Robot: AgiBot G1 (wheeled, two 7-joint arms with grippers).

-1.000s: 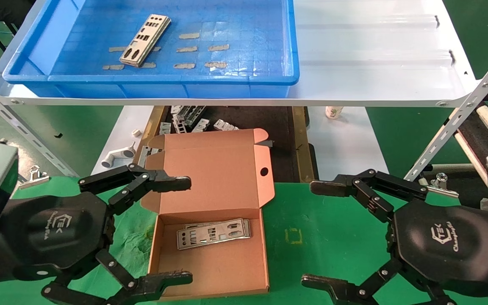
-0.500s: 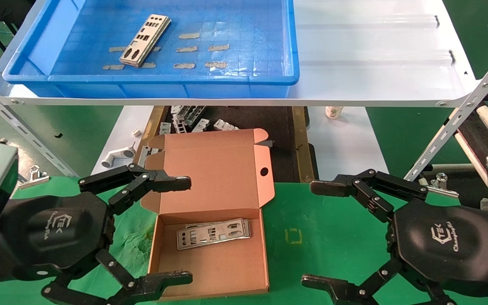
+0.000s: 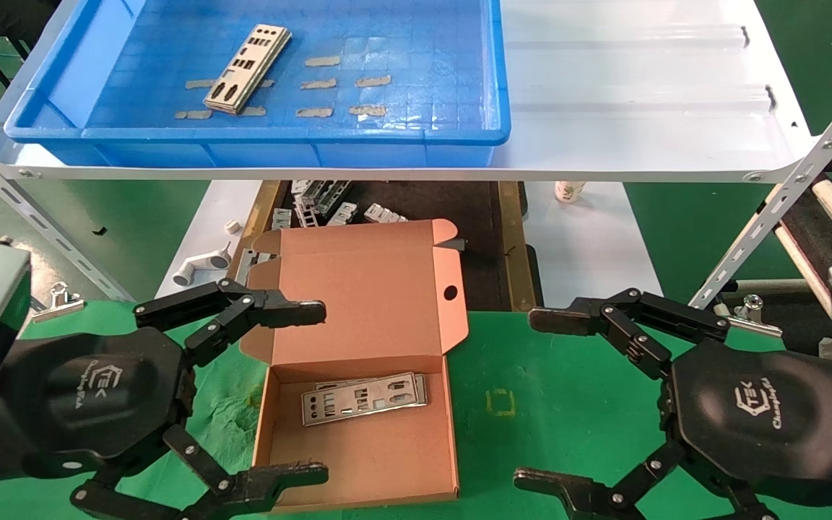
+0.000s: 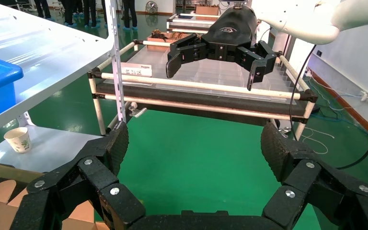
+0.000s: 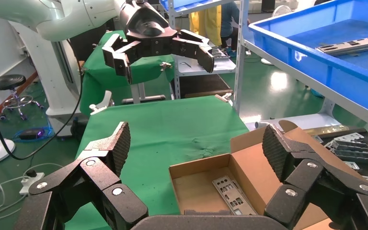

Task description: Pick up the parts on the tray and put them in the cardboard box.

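Note:
The blue tray [image 3: 279,134] sits on the upper white shelf at the far left, with silver plate parts [image 3: 248,68] stacked in it; the right wrist view also shows these parts [image 5: 354,45]. Below, the cardboard box [image 3: 358,455] lies on the green mat with its lid tipped back. More parts [image 3: 363,398] lie flat inside it, and the right wrist view shows them [image 5: 233,194] too. My left gripper [image 3: 315,393] hovers open at the box's left side, holding nothing. To the right of the box, over the mat, my right gripper [image 3: 531,399] is open and empty.
Ribbed grey brackets [image 3: 329,206] and a white pipe fitting [image 3: 203,267] lie behind the box, under the shelf. A paper cup [image 3: 568,191] stands on the lower white surface. The shelf's slanted strut [image 3: 784,195] runs down at the right. Binder clips [image 3: 58,300] grip the mat's edges.

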